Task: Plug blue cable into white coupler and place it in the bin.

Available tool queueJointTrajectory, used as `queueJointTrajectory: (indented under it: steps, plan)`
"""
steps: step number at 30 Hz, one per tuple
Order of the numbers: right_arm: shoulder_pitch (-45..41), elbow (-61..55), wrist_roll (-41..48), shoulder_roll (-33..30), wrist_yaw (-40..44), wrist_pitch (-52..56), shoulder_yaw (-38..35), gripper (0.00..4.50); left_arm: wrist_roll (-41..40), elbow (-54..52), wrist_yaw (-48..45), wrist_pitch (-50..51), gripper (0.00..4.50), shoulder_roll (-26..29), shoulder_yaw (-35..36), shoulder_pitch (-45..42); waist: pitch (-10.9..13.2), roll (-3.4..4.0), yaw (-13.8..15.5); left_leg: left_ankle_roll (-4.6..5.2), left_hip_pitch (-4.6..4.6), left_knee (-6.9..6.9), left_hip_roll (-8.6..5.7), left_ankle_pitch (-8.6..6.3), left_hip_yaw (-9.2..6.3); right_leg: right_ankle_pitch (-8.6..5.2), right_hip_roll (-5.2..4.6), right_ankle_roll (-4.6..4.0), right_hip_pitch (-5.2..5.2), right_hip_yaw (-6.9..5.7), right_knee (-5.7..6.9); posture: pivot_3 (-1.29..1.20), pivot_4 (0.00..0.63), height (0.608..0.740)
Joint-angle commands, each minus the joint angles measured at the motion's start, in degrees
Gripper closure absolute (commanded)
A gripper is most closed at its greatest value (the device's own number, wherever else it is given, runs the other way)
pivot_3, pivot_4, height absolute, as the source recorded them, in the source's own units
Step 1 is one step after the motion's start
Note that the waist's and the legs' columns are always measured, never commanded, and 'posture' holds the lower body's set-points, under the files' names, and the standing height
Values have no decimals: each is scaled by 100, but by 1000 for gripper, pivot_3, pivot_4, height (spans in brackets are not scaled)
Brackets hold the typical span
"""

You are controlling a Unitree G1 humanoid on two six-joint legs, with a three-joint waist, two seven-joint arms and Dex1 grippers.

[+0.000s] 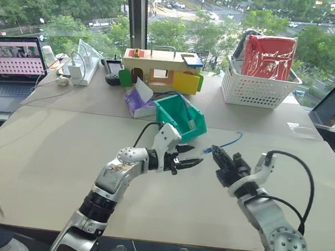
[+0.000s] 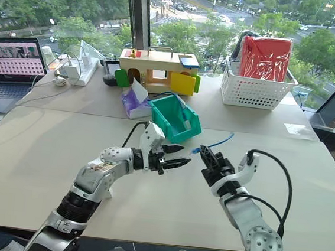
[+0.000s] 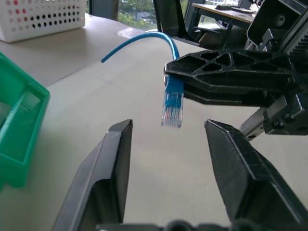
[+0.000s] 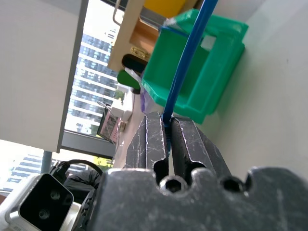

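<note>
- Right now the right end effector (image 1: 219, 157) sits nearest, raised over the counter (image 1: 52, 150), fingers clamped together on the blue cable (image 3: 144, 41) just behind its plug.
- Plug (image 3: 172, 106) sticks out sideways from those fingers, pointing toward the left end effector; the rest of the cord arcs away behind.
- Left end effector (image 1: 189, 157) is just beside it, pointing at the plug, fingers (image 3: 108, 173) spread apart with nothing between them.
- White coupler: can't spot it anywhere, too small or hidden.
- Bin (image 1: 183, 118) stands further back on the counter, near both end effectors, teal, front lip facing the robot.
- Far back: white basket (image 1: 258, 81), wooden toy box (image 1: 161, 68), laptop (image 1: 12, 69).
- Step, as I judge it: cable picked up, mating not yet done.
- Next move likely calls for the left end effector to get the coupler and line its socket up with the plug, then drop the joined pair in the bin.
</note>
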Motion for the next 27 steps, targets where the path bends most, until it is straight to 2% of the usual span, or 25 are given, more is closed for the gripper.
queueJointTrajectory:
  steps: [1, 7, 9, 12, 15, 18, 21, 23, 26, 27]
  plan:
    - [-453, 240, 298, -388, 265, 118, -196, 4500, -380, -666, 174, 429, 19, 299, 535, -14, 0, 0, -4, 0, 0, 0, 1, 0, 0, 0, 0, -1, 0, 0, 1, 0, 150, 737]
    - [-1105, 975, 308, -739, 686, 445, -50, 4500, -535, -1327, 622, 232, 19, 928, 1610, 400, 0, 1, 11, 0, 5, -4, 3, 0, 4, 1, 2, -2, 1, 3, 1, 0, 150, 737]
    - [-1268, 1201, 219, -693, 807, 508, 26, 4500, -443, -1350, 756, 49, 19, 1152, 1895, 474, 1, 0, 33, 0, 5, -4, 2, 0, 5, 1, 1, -2, 1, 3, 1, 0, 150, 737]
    - [-1538, 1577, 52, -567, 1046, 628, 201, 4500, -884, -1592, 715, 144, 19, 1427, 2503, 691, 1, 0, 16, 1, 5, -4, 0, 1, 12, 2, -3, 0, 2, 3, 0, 0, 150, 737]
    - [-1675, 1746, -56, -518, 1184, 714, 244, 4500, -844, -1679, 720, -34, 19, 1639, 2602, 849, 1, 0, 31, 1, 4, -4, 4, 1, 14, 2, -2, -1, 0, 3, -1, 0, 150, 737]
    - [-1803, 1893, -146, -497, 1347, 843, 274, 4500, -923, -1709, 450, -361, 19, 2013, 3054, 1274, 1, 0, 27, 1, 3, -5, 4, 1, 18, 2, -2, -1, -1, 2, -1, 0, 150, 737]
    - [-1839, 1937, -272, -508, 1451, 937, 263, 4500, -1259, -1771, 14, -340, 19, 2312, 3395, 1897, 1, 0, 2, 1, 4, -5, 9, 0, 21, 2, 0, -2, -2, 2, 0, 0, 150, 737]
    - [-1823, 1909, -396, -561, 1545, 1013, 287, 4500, -1423, -2002, -427, -407, 19, 2493, 3586, 2655, 1, 0, -15, 0, 4, -7, 10, 0, 22, 2, -1, -3, -4, 2, 0, 0, 150, 737]
    - [-1785, 1866, -420, -545, 1569, 1082, 224, 4500, -1621, -2355, -488, -562, 19, 2223, 3907, 3764, 1, 0, -18, 0, 4, -11, 14, 0, 31, 3, -5, -4, -9, 3, 0, 0, 150, 737]
    - [-1777, 1864, -434, -538, 1576, 1105, 212, 4500, -1762, -2556, -245, -536, 19, 1950, 3959, 4058, 1, 1, -15, 1, 5, -12, 21, -1, 36, 3, -4, -6, -9, 3, -4, 0, 150, 737]
